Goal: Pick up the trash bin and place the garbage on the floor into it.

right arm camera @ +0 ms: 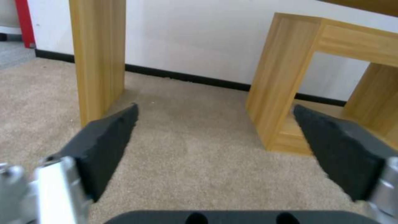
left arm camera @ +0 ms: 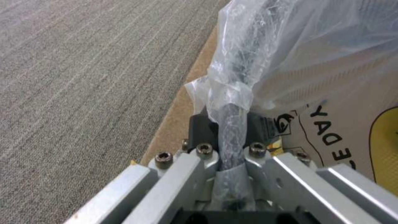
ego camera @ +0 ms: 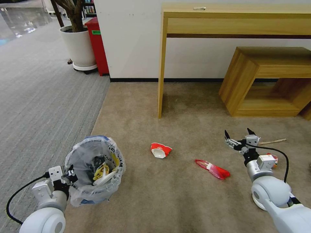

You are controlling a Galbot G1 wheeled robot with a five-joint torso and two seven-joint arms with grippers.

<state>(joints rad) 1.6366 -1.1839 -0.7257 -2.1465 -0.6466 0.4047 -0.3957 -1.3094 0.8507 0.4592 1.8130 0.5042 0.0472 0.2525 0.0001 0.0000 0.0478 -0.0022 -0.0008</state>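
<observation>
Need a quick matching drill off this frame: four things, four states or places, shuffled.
Things:
1. left gripper
2. right gripper
3. crushed red and white cup
4. trash bin

States or places:
A. open, holding nothing, above the beige carpet
B. lying on the carpet between the bin and the red wrapper
C. shut on the bag-lined rim
D. lined with a clear bag, litter already inside

Pairs: 1-C, 2-A, 3-B, 4-D

A tall wooden table (ego camera: 233, 19) stands beside a low wooden stool (ego camera: 259, 77).
</observation>
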